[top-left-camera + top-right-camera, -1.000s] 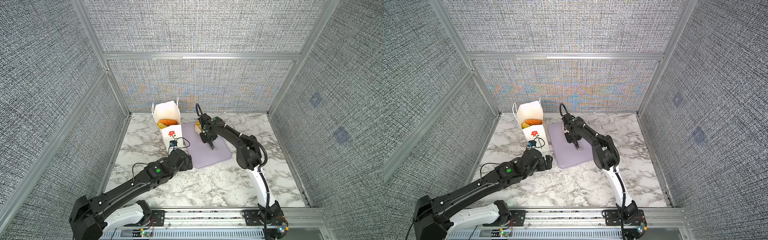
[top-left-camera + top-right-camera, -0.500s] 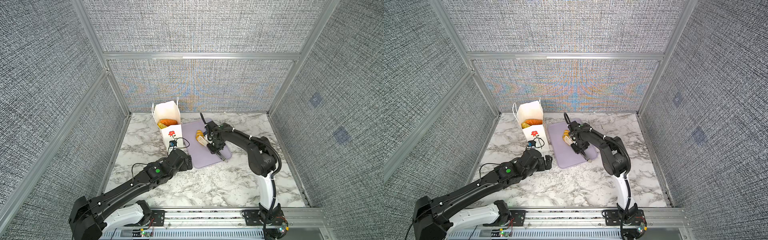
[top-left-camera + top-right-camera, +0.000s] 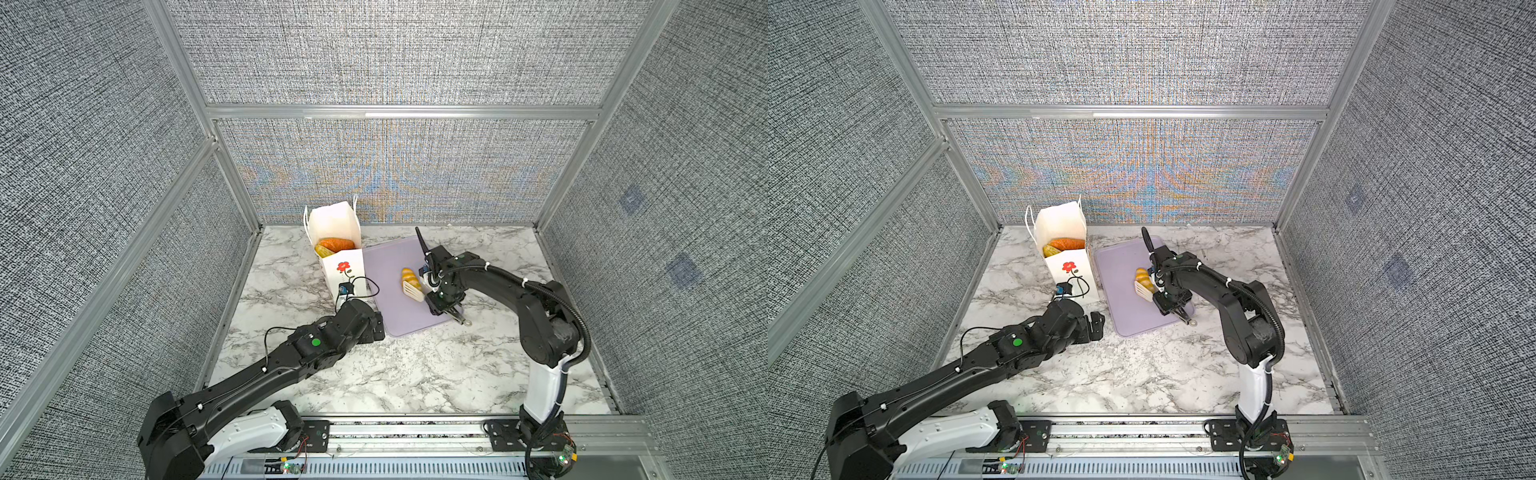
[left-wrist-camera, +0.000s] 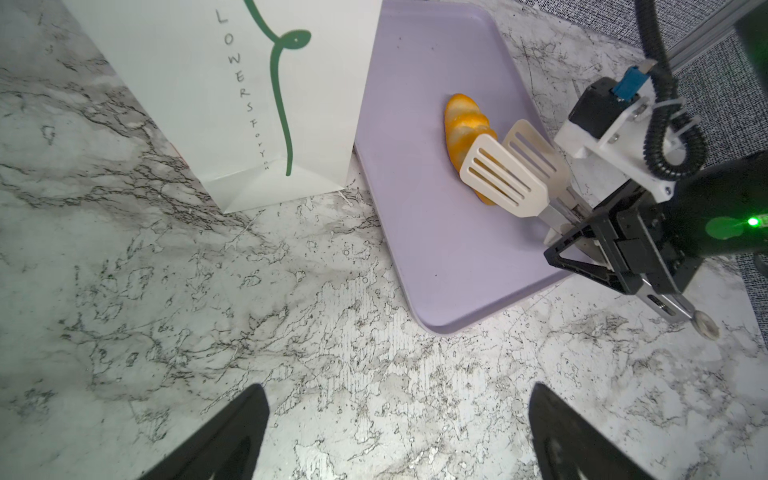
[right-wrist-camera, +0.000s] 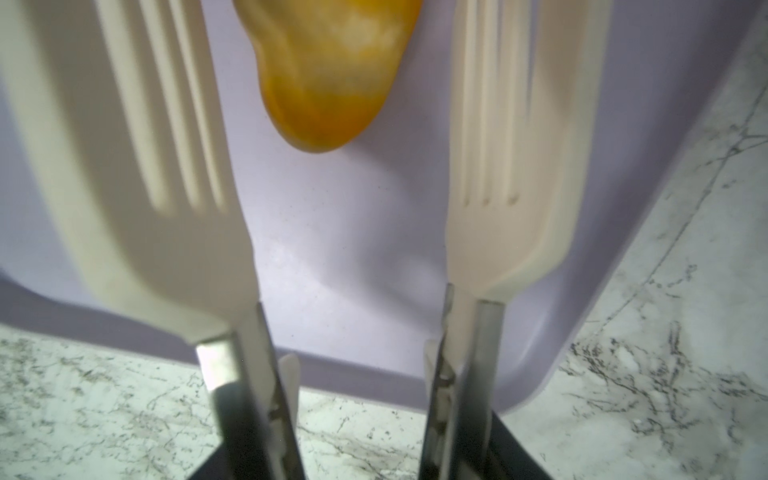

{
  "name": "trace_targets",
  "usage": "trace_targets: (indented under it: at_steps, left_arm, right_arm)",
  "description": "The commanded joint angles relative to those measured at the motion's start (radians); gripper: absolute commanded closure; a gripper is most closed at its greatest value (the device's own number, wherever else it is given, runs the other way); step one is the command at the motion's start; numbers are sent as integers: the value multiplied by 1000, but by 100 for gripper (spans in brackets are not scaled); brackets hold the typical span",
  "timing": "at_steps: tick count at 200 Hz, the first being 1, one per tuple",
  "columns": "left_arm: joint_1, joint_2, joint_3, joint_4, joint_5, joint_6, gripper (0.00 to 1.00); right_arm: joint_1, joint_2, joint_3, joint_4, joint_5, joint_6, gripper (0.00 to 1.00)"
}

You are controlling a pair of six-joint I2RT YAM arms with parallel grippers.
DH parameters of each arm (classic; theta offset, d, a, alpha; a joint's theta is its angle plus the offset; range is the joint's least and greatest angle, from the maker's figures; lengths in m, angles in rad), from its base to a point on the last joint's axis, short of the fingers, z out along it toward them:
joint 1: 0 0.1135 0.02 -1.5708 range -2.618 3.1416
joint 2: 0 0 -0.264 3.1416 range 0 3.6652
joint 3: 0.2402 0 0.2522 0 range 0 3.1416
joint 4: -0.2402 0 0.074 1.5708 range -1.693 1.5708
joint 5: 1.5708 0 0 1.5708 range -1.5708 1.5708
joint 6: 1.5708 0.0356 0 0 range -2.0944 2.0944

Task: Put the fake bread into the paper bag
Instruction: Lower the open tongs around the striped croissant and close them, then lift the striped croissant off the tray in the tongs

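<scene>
The paper bag (image 3: pixel 344 275) stands upright near the back of the marble desk (image 3: pixel 415 374), with its mouth open. On its front there is a red flower. Inside, close to the top, two pieces of the fake bread (image 3: pixel 334 246) are visible: one orange-brown and one more yellow.

Just beside the bag lies a flat lilac tray (image 3: pixel 390 257). One more piece is on it, a striped golden-yellow loaf (image 4: pixel 461 124), and it is well apart from the bag.

The right tool (image 3: pixel 444 306) is low over the tray's front part, and it is clamped on the metal handles of a pair of white slotted tongs (image 4: pixel 505 183). The two blades of the tongs are spread apart. In the right wrist view the rounded end of the loaf (image 5: pixel 332 70) sits between the blades. In the left wrist view one blade covers this end of the loaf. I cannot tell whether a blade really touches it. The tail of the tongs, with a small ring, comes out behind the tool, past the tray's edge and over the desk.

The left tool (image 4: pixel 397 399) is spread wide and holds nothing. It hovers over the bare desk, in front of the bag and near the tray's front corner, without touching them.
</scene>
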Motion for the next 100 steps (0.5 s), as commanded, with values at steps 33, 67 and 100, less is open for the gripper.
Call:
trace_targets:
  at_steps: [33, 67, 100]
  left_arm:
    - [-3, -4, 7, 8, -6, 1, 1]
    - [-3, -11, 8, 1, -12, -1, 1]
    - [-5, -25, 6, -13, -24, -4, 1]
  right_arm:
    - [10, 54, 72, -18, -6, 56, 42]
    - [19, 110, 135, -82, 28, 47, 47]
    - [39, 118, 142, -136, 98, 3, 50]
